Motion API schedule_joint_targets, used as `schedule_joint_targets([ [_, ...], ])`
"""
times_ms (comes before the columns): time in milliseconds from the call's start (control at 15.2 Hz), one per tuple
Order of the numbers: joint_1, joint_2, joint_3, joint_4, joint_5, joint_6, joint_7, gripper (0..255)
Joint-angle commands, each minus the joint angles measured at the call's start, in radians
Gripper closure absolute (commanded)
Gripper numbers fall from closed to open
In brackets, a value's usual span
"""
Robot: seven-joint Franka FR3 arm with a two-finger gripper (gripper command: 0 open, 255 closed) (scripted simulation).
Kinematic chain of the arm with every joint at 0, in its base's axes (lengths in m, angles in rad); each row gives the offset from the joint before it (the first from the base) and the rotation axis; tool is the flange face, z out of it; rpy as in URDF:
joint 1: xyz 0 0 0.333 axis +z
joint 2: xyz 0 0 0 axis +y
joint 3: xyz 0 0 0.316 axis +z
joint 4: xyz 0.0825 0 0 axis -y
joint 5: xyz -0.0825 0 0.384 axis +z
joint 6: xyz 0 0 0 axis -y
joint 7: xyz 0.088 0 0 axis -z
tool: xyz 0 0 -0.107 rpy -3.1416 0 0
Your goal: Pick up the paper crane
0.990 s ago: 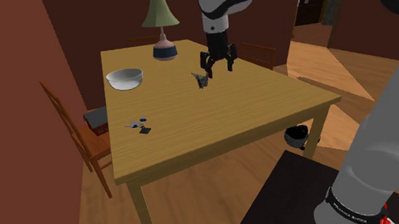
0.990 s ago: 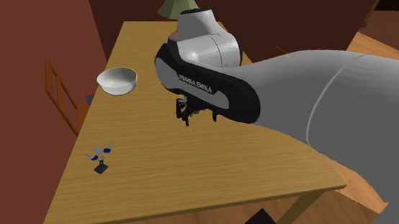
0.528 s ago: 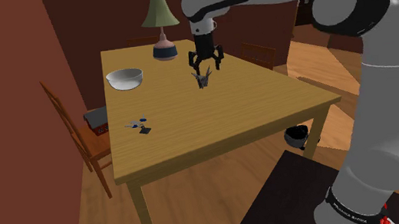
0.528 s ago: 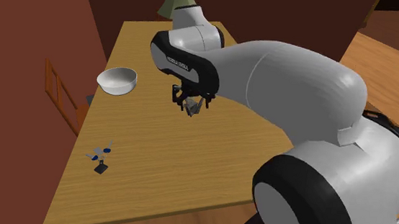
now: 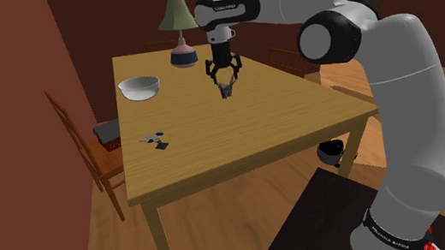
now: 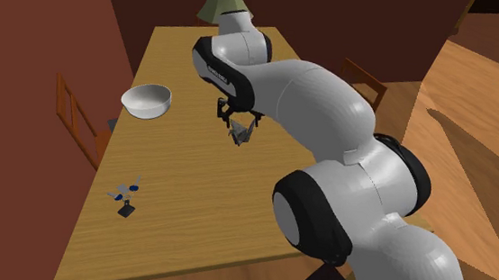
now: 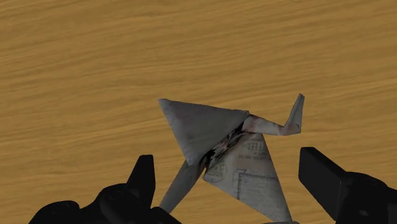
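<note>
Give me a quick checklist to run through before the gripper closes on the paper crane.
1. Open: ok; the gripper has its fingers apart.
2. Centred: ok; the paper crane lies between the fingers, touched by neither.
3. Crane resting on the table: ok.
4. Neighbours clear: ok; the bowl and the lamp stand away from the crane.
5. Gripper low enough to catch the crane's body: cannot tell.

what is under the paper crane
The wooden table top lies under the paper crane. The patch right beneath its folded wings is covered, so it cannot be seen.
</note>
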Motion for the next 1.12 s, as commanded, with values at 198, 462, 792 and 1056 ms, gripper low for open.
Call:
schedule_joint_targets([
  [198, 0.002, -0.005, 0.000, -0.075, 0.000, 0.071, 0.005, 0],
  [462, 0.002, -0.006, 0.000, -0.085, 0.000, 0.080, 0.006, 255],
  [792, 0.002, -0.005, 0.001, -0.085, 0.000, 0.080, 0.006, 255],
  [1056, 0.002, -0.005, 0.001, -0.084, 0.000, 0.079, 0.006, 255],
])
